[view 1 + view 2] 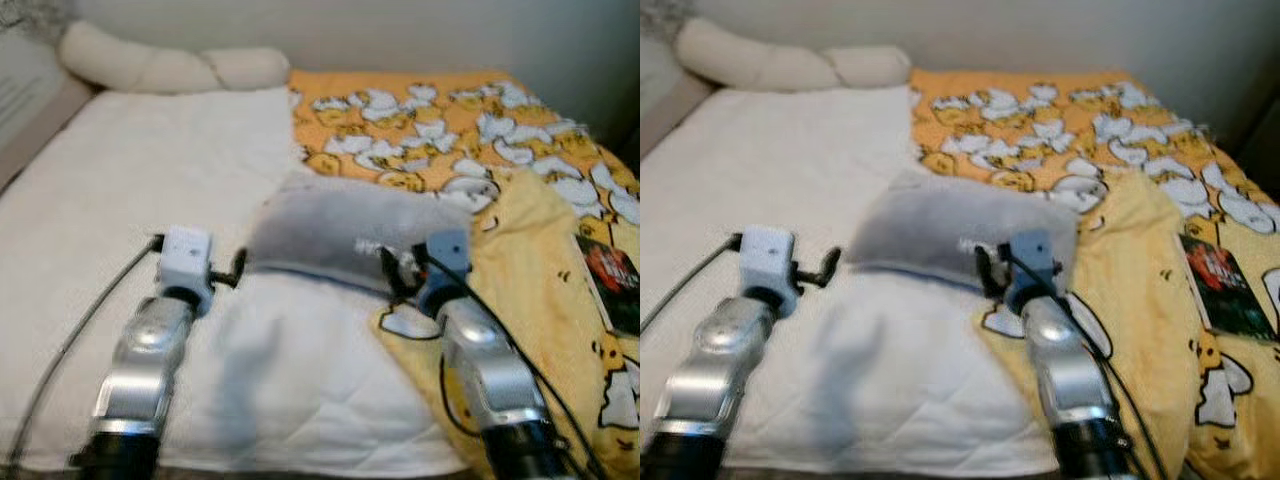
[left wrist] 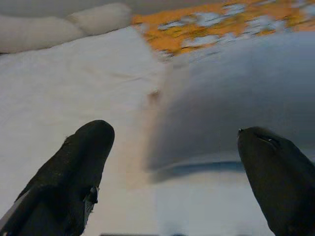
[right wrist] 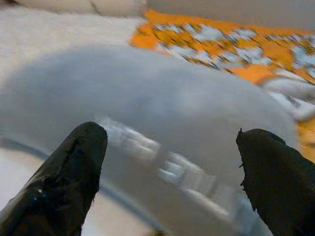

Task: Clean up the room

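On the white bed (image 1: 120,200), a grey pillow (image 1: 340,235) lies between both spread-fingered grippers.

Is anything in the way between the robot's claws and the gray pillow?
Nothing visible is. The gray pillow lies on the white bedding, with the open left gripper and open right gripper right in front of it.

You're looking at a soft grey pillow (image 1: 345,235) of matt, fuzzy cloth lying on a quilted white cotton-like bed cover (image 1: 140,170), stitched in diamonds. Beside it you have a yellow-orange printed blanket (image 1: 470,130), smooth woven cloth. The cream bolster (image 1: 170,65) looks plush. Your arms are brushed, glossy silver metal; each tool's fingers (image 2: 74,172) are matt black with a rubbery look.
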{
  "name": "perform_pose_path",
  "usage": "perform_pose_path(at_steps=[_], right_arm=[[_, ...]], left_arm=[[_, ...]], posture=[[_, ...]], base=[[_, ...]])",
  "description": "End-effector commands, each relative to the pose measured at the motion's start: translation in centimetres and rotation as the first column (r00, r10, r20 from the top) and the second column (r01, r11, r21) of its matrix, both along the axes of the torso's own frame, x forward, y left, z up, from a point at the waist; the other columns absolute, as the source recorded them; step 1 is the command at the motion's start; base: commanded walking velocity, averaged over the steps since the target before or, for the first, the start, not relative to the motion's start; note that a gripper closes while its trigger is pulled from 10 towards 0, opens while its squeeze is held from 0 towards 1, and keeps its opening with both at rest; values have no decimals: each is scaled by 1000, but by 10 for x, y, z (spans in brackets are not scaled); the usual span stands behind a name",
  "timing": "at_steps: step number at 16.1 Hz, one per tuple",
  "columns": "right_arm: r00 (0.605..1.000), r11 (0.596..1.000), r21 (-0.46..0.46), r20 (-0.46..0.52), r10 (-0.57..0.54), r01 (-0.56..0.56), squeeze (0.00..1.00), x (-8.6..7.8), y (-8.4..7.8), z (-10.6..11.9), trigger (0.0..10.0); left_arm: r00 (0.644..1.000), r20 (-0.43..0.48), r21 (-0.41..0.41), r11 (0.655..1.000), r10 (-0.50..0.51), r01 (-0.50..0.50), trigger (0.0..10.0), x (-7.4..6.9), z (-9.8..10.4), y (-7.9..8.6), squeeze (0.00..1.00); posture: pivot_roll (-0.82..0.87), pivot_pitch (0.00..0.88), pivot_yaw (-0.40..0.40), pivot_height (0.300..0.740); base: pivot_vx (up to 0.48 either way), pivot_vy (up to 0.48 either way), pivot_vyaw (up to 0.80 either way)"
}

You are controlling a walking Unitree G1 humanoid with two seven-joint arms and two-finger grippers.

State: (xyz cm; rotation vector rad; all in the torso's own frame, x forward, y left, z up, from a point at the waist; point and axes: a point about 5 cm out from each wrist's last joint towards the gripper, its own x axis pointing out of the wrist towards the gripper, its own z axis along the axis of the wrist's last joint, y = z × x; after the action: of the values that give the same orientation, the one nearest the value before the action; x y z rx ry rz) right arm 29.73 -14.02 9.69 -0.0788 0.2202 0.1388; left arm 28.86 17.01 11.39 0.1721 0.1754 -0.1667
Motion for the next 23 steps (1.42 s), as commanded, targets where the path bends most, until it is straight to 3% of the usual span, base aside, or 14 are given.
perform_pose_path(at_steps=[1,4,5,6,7,8,9,10,11,16,17,19,20,23], right_arm=[[1000,999,40,13,14,-15,0,1,4,5,10000],[1000,997,73,11,18,-18,0,1,4,6,10000],[999,996,91,28,18,-20,635,1,0,10,10000],[999,993,116,51,10,-16,1000,0,-4,14,10000],[998,993,116,62,0,-7,1000,-1,-8,16,10000],[998,997,73,61,-32,28,1000,-1,-14,17,10000],[995,997,-27,77,-65,67,1000,1,-22,17,10000],[996,997,-40,64,-60,62,1000,1,-28,14,10000],[986,979,-120,30,-164,166,1000,7,-50,7,10000],[940,933,-186,-89,-328,308,1000,26,-102,-4,10000],[937,945,-159,-160,-311,287,1000,27,-107,-16,10000],[962,998,-24,-267,-60,56,1000,26,-82,-33,10000],[948,998,39,-314,56,-46,1000,23,-69,-40,10000],[890,940,176,-309,334,-291,1000,16,-34,-39,10000]], left_arm=[[1000,16,26,1000,10,-10,10000,1,5,5,0],[1000,22,44,999,3,-4,10000,2,6,6,0],[999,27,79,997,-25,23,10000,1,8,5,0],[998,23,103,993,-59,56,10000,-2,8,3,0],[996,14,116,990,-83,81,10000,-5,7,1,0],[993,-4,139,983,-121,121,10000,-10,3,0,0],[988,-26,152,976,-153,155,10000,-15,-1,1,0],[985,-46,153,973,-169,174,10000,-17,-4,4,0],[977,-73,174,962,-202,212,10000,-14,-6,6,0],[933,-160,241,904,-321,353,10000,-17,-10,8,0],[924,-182,252,892,-337,375,10000,-20,-15,10,0],[911,-212,249,882,-353,400,10000,-24,-20,10,0],[907,-220,251,878,-359,408,10000,-25,-22,10,0],[907,-222,252,877,-358,408,10000,-26,-22,11,0]], posture=[[66,0,9,740],[72,0,7,740],[64,0,16,740],[58,0,20,740],[56,0,22,740],[55,0,21,740],[45,0,28,740],[38,0,34,740],[29,0,44,740],[21,0,62,740],[22,0,62,740],[24,0,61,740],[26,0,59,740],[28,0,53,740]], base=[[0,0,0],[0,0,0],[0,0,0],[0,0,0],[0,0,0],[0,0,0],[0,0,0],[0,0,0],[0,0,0],[0,0,0],[0,0,0],[0,0,0],[0,0,0],[0,0,0]])
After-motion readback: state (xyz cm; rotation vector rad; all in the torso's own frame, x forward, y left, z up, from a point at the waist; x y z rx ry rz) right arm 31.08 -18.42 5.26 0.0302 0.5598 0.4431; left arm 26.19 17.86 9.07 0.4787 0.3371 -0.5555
